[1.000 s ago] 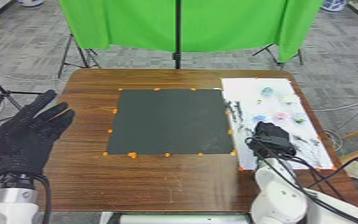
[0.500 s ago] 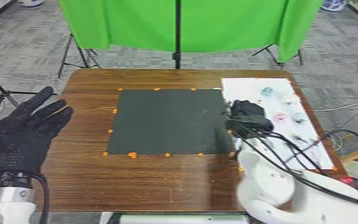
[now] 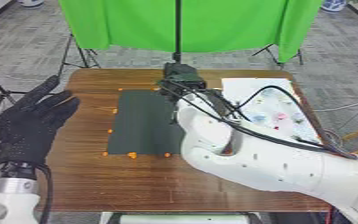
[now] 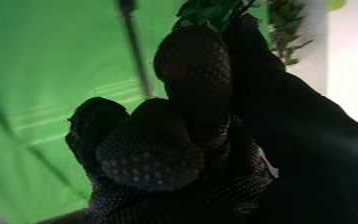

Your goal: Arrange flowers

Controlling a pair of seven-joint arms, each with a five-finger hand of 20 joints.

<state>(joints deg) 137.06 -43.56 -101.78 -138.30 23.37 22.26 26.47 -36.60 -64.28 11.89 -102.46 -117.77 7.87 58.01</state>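
The brown table (image 3: 140, 192) is seen across the middle of the frame, with the dark mat (image 3: 140, 130) at its centre. The white sheet (image 3: 245, 86) is found on the right. At lower left, the left hand (image 3: 26, 132) is held nearly closed. The right hand (image 3: 183, 76) is placed at upper centre, and a green leafy piece (image 4: 207, 14) is pinched by it. Small flowers (image 3: 280, 116) are seen on the sheet. Probably placing is intended; the piece should be lowered slowly, supported, then gently released.
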